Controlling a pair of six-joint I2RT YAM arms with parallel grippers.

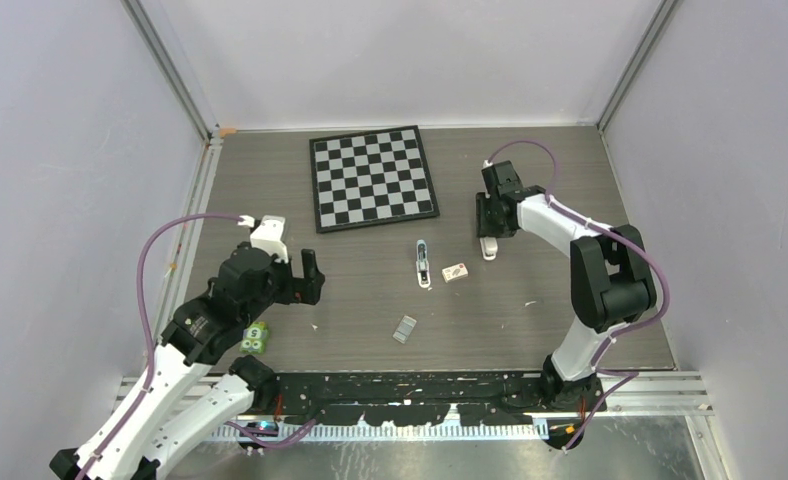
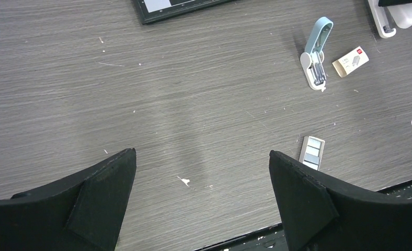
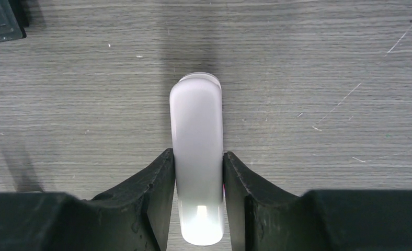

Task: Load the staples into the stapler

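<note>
White stapler (image 3: 196, 115) gripped by right end effector (image 3: 197, 155); left end effector (image 2: 202, 152) open; chessboard (image 1: 372, 178) near.

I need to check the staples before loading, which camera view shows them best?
The left wrist view: the staples lie close and unobstructed on the table. The top external view shows them only as a small grey block. The right wrist view misses them, showing the stapler clamped in the right gripper.

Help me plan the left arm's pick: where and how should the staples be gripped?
Pinch the staples across their two long edges, at mid-length, coming straight down from above. The block lies flat on the table, so only its thin sides offer a hold, and nothing crowds it.
</note>
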